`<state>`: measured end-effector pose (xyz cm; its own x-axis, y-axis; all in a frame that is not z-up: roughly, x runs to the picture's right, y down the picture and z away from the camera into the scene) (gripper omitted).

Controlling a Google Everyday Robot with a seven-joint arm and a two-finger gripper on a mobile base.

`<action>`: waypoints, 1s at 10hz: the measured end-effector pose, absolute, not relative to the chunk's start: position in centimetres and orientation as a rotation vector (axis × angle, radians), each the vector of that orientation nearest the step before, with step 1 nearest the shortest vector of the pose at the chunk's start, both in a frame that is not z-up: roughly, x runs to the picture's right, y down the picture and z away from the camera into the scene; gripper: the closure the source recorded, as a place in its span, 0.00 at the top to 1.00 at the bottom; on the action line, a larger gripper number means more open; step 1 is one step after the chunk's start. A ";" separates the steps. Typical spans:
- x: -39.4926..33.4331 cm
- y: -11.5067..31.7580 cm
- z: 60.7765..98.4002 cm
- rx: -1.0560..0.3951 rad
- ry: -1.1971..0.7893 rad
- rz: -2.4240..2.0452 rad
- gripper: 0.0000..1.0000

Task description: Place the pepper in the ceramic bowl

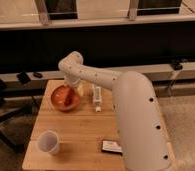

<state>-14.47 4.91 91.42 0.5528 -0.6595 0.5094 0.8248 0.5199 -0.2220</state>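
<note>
The surface [81, 131] carries 1 ceramic bowl [57, 104], 1 pepper [67, 97], 1 white cup [49, 142], 1 pale yellowish lump [80, 90], 1 white oblong item [97, 98] and 1 dark flat card [111, 146]. 1 arm [103, 76] ends in 1 gripper [71, 85], just above the bowl's far rim. 2 small dark objects [23, 77] sit behind.

The small red pepper [67, 98] lies in the round orange-brown ceramic bowl [57, 101], rear left on the wooden table [78, 131] — gripper [71, 86] just above, white cup [49, 142] in front.
</note>
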 end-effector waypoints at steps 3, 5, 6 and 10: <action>-14.5 5.0 91.7 -0.473 -0.389 -0.916 0.80; -14.5 5.1 91.8 -0.473 -0.389 -0.916 0.80; -14.5 5.1 91.8 -0.472 -0.390 -0.915 0.80; -14.5 5.2 92.1 -0.473 -0.391 -0.915 0.80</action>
<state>-14.49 5.21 92.07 0.5532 -0.6575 0.5115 0.8242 0.5212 -0.2215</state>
